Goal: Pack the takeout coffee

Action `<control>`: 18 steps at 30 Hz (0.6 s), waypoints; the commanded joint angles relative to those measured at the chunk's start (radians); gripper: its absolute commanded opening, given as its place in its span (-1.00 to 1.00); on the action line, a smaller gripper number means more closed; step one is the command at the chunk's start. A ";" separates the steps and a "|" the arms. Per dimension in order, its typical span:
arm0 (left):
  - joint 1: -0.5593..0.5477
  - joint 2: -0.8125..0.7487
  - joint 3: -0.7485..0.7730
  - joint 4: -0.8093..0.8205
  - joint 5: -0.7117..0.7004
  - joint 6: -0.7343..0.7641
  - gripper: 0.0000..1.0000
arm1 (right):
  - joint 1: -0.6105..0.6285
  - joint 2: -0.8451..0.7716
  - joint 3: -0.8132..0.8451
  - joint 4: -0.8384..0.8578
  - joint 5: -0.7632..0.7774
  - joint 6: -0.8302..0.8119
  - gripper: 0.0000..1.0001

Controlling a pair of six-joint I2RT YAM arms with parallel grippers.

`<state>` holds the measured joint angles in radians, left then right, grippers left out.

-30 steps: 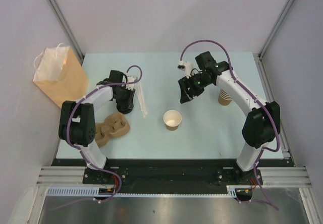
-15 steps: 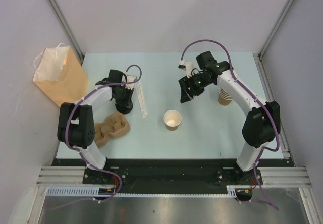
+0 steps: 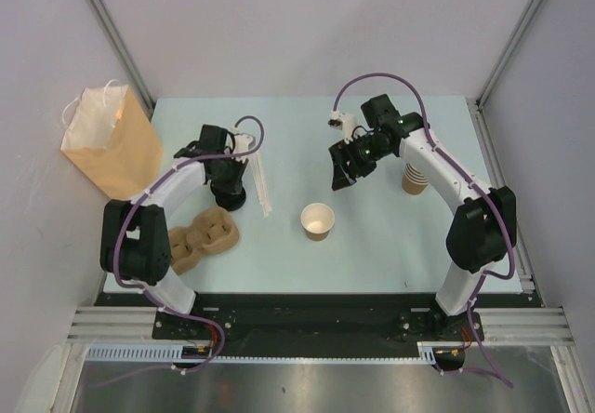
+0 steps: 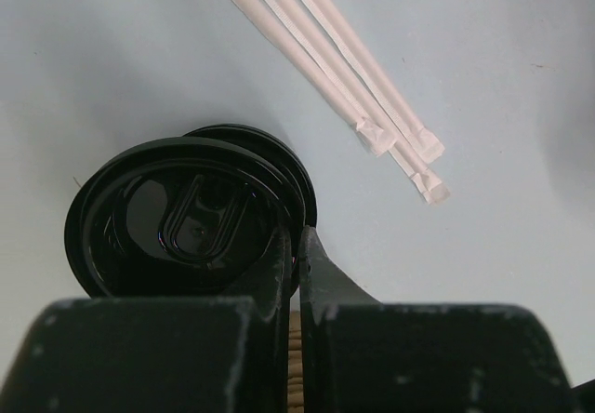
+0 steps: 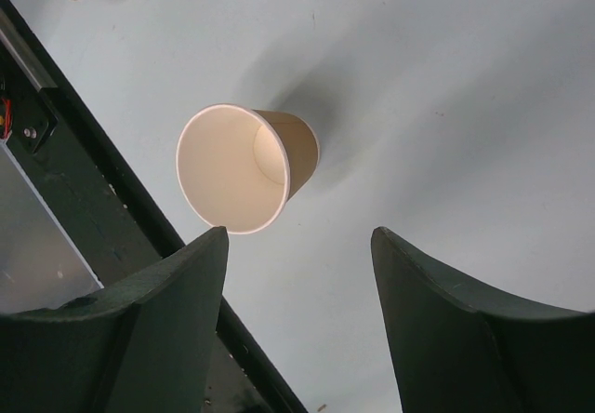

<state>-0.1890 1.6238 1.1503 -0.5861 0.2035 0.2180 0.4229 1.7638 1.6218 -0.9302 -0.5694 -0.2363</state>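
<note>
While left claw pinches black lid, right claw spread above pale-blue table, grey walls.

Top view: bright, even overhead light, sharp throughout. Faint soft shadows beside my arms; dull sheen on the metal strip at 6 o'clock.

Left wrist: lid carries small glossy highlights. My left fingers at 6 o'clock are black and blurred; the straws are fairly sharp.

Right wrist: cup crisp, soft shadow towards 1 o'clock. Right fingers soft-edged.
</note>
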 commanded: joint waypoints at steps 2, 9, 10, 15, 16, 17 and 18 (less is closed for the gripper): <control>-0.026 -0.065 0.008 0.028 -0.033 0.055 -1.00 | -0.003 -0.001 0.032 0.001 -0.023 0.012 0.36; -0.038 -0.283 0.031 -0.020 0.226 0.122 -1.00 | -0.047 -0.009 0.079 -0.033 -0.102 -0.015 0.36; -0.056 -0.329 0.044 -0.043 0.237 0.136 -1.00 | -0.074 -0.012 0.091 -0.044 -0.150 -0.023 0.37; -0.145 -0.596 -0.024 0.014 0.353 0.274 -1.00 | -0.223 -0.055 0.171 -0.114 -0.339 -0.052 0.36; -0.148 -0.623 -0.047 0.046 0.400 0.273 -1.00 | -0.240 -0.064 0.182 -0.114 -0.362 -0.051 0.36; -0.148 -0.678 -0.053 0.066 0.490 0.230 -1.00 | -0.268 -0.069 0.187 -0.114 -0.398 -0.047 0.36; -0.148 -0.694 -0.057 0.084 0.557 0.203 -1.00 | -0.276 -0.087 0.194 -0.113 -0.411 -0.047 0.36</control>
<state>-0.3264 1.0607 1.1252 -0.5861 0.4881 0.4118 0.2081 1.7554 1.7538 -1.0126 -0.8230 -0.2672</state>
